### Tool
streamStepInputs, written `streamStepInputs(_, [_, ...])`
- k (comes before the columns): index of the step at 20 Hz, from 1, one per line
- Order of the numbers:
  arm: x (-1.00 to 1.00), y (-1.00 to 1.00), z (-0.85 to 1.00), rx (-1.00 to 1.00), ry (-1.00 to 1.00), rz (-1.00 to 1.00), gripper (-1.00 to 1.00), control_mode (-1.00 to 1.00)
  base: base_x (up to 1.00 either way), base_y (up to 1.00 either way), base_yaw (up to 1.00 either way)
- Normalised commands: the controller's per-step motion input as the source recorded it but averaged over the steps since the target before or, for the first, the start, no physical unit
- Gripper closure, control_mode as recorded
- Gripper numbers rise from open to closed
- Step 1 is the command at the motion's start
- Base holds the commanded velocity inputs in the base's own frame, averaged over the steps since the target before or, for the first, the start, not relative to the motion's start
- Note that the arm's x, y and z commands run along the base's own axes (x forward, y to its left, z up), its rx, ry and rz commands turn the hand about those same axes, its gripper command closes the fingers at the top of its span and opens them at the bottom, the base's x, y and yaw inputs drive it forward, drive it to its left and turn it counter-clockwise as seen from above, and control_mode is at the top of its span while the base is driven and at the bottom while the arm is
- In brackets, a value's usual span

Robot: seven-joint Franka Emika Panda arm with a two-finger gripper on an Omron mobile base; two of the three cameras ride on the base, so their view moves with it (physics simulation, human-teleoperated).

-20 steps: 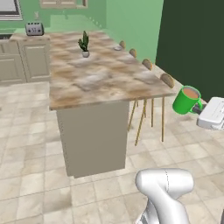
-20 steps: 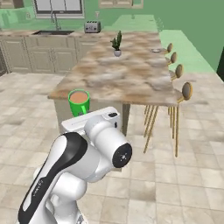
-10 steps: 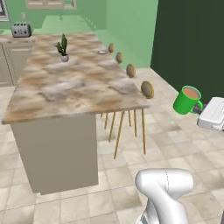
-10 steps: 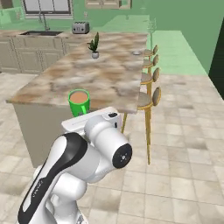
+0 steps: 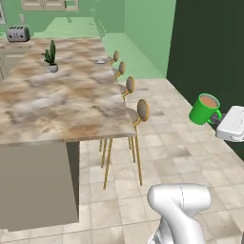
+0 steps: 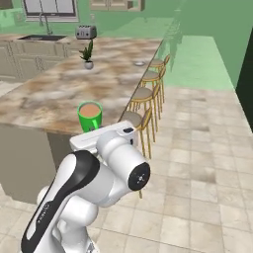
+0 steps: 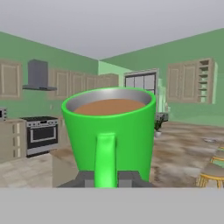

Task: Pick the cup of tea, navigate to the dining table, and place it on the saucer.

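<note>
The cup of tea [image 5: 204,108], a bright green mug with light brown liquid, hangs upright in the air to the right of the dining table [image 5: 62,102]. My gripper [image 5: 217,119] is shut on its side handle. From the right base the cup [image 6: 90,115] rises just above my white hand, in front of the table [image 6: 59,91]. Close up, the cup [image 7: 109,127] has its handle towards me, clamped between the dark fingertips [image 7: 85,178]. The saucer [image 5: 100,61] lies far along the table near its right edge, also seen as a small dish [image 6: 140,63].
A row of stools [image 5: 141,111] [image 6: 140,120] lines the table's right side. A small potted plant [image 5: 51,57] stands on the table and a toaster [image 5: 18,33] at the back. Tiled floor [image 6: 197,148] is open to the right. A dark wall [image 5: 209,47] is close behind the cup.
The whole scene has shifted left in both base views, so the base has moved; the table's long side and stools run away from me. The cup stays in the gripper.
</note>
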Motion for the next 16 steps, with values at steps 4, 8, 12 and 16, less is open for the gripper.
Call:
streamStepInputs(4, [0.00,0.00,0.00,0.00,0.00,0.00,1.00,1.00,0.59,-0.76,0.23])
streamStepInputs(8, [0.00,0.00,0.00,0.00,0.00,0.00,1.00,1.00,0.60,-0.69,0.24])
streamStepInputs(12, [0.00,0.00,0.00,0.00,0.00,0.00,1.00,1.00,0.65,-0.64,0.25])
streamStepInputs(16, [0.00,0.00,0.00,0.00,0.00,0.00,1.00,1.00,0.69,-0.65,0.27])
